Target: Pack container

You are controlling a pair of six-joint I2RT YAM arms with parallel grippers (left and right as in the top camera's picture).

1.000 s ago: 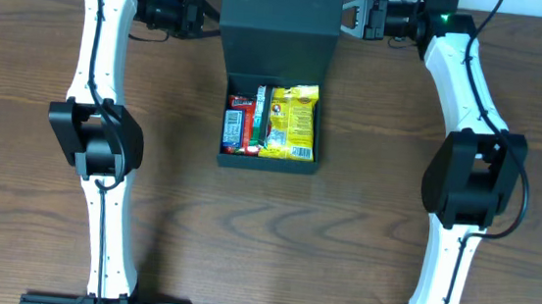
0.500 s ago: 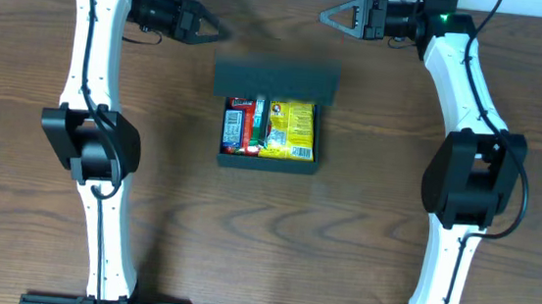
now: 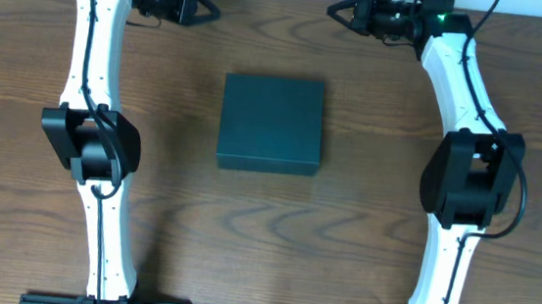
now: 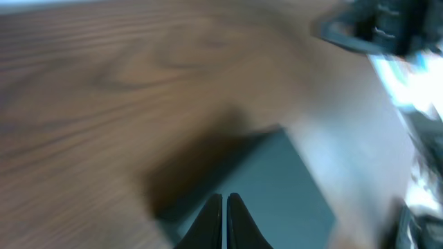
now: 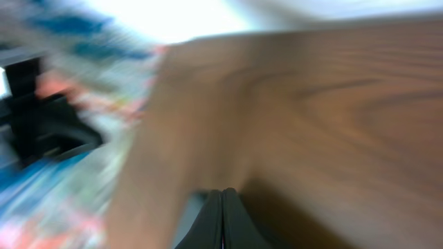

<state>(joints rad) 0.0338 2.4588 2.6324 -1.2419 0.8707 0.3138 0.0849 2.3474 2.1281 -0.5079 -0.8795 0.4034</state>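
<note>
The container (image 3: 271, 122), a dark teal square box, sits closed in the middle of the table with its lid flat on top. It shows blurred in the left wrist view (image 4: 277, 187). My left gripper (image 3: 207, 12) is shut and empty at the far left of the table, well away from the box; its fingertips (image 4: 225, 199) touch each other. My right gripper (image 3: 335, 9) is shut and empty at the far right of the table; its fingertips (image 5: 222, 192) are pressed together. Whatever is inside the box is hidden by the lid.
The wooden table (image 3: 264, 230) surrounds the box. Both white arms reach from the near edge along the left side (image 3: 90, 136) and the right side (image 3: 465, 179). The wrist views are motion-blurred.
The lid has fallen shut over the snack packets, which are now hidden. Both grippers have moved away from the lid, drawn back toward the far edge and stayed closed.
</note>
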